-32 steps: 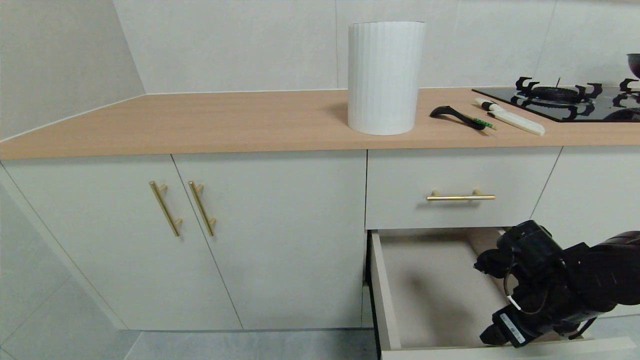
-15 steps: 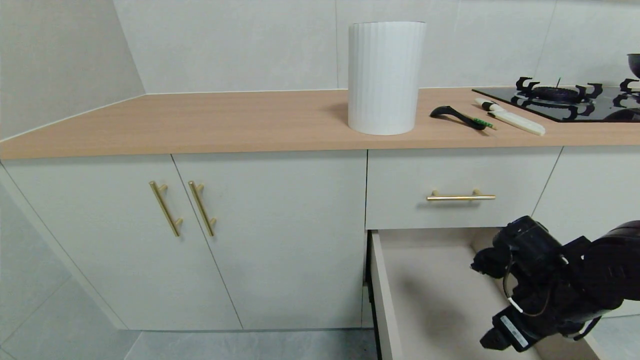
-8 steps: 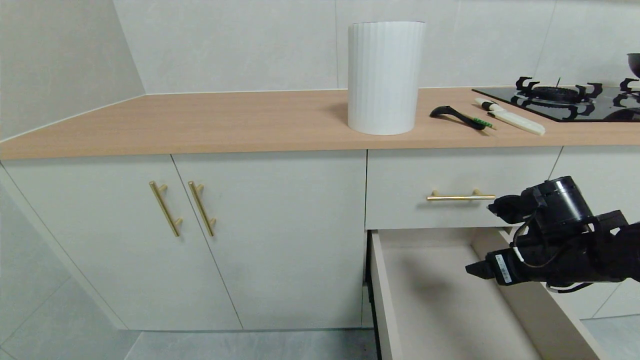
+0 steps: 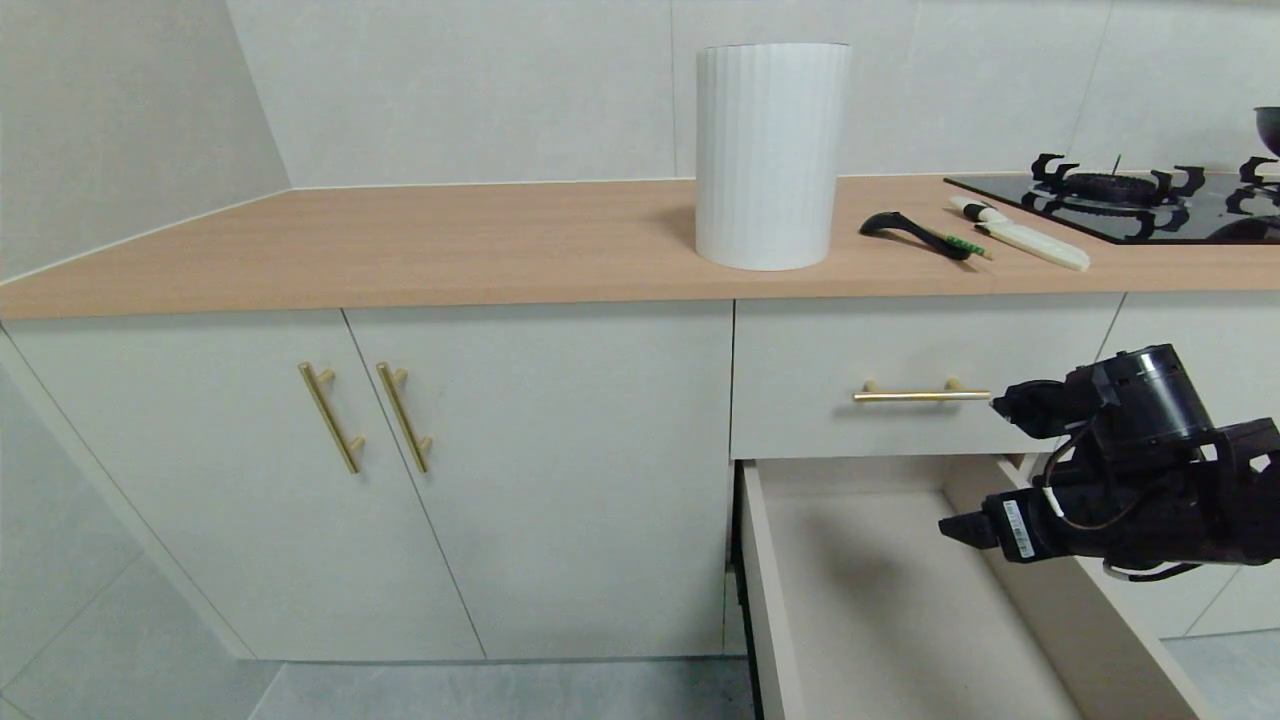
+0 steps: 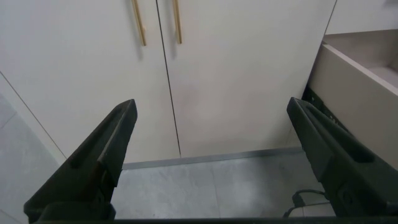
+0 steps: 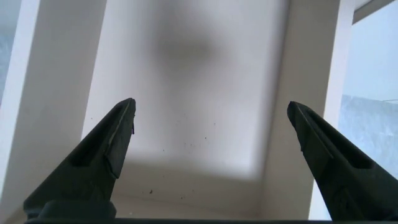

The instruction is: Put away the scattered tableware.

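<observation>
My left gripper (image 5: 211,106) hung low, fingers spread wide, facing the cabinet doors (image 5: 236,74). My right gripper (image 6: 211,107) was also wide open and empty, above the pulled-out drawer (image 4: 765,590). Farther back on the counter (image 4: 450,240), the black ladle (image 4: 915,233) and white knife (image 4: 1020,240) lay between the white canister (image 4: 768,155) and the stove (image 4: 1120,200).

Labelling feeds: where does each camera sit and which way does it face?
Head: on the head, facing forward and down at counter and open drawer; right gripper shows.
Left wrist: on the left arm, facing cabinet doors and floor; left gripper open.
Right wrist: on the right arm, looking down into the drawer; its fingers spread.
Shared: the drawer, in all three.
</observation>
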### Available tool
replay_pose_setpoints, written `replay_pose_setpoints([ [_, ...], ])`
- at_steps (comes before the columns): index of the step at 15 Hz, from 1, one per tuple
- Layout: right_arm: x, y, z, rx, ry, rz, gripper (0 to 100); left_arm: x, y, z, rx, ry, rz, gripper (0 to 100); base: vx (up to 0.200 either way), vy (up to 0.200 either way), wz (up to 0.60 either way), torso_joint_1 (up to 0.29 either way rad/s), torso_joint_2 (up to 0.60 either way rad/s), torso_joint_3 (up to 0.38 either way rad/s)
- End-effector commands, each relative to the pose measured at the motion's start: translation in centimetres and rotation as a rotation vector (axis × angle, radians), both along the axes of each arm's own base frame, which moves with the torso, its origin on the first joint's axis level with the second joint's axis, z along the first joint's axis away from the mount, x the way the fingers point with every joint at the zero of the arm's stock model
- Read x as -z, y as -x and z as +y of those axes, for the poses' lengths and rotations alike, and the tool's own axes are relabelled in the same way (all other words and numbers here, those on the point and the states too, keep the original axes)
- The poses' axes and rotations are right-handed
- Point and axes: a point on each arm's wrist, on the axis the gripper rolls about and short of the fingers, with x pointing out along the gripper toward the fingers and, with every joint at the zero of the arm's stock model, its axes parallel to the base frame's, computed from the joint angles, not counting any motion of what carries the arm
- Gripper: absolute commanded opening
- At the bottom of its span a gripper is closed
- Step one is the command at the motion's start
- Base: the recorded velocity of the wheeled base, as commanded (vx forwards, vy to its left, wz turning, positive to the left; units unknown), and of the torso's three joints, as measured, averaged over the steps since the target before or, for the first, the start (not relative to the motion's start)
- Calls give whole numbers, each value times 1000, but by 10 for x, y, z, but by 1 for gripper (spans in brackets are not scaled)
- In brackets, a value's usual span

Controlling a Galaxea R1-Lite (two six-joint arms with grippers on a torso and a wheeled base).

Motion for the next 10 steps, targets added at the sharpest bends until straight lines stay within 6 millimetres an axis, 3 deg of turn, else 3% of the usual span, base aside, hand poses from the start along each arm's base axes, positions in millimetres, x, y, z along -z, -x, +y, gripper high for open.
replay_pose_setpoints([
  [1,-1,1,0,0,-2,-6,100,0,0,0,0,0,1,100,0,0,0,61,-173,-139],
  [4,-1,1,0,1,0,-6,100,0,0,0,-2,0,1,100,0,0,0,53,-242,-250],
  [10,-1,1,0,1,0,-6,100,0,0,0,0,0,1,100,0,0,0,168,-492,-294],
])
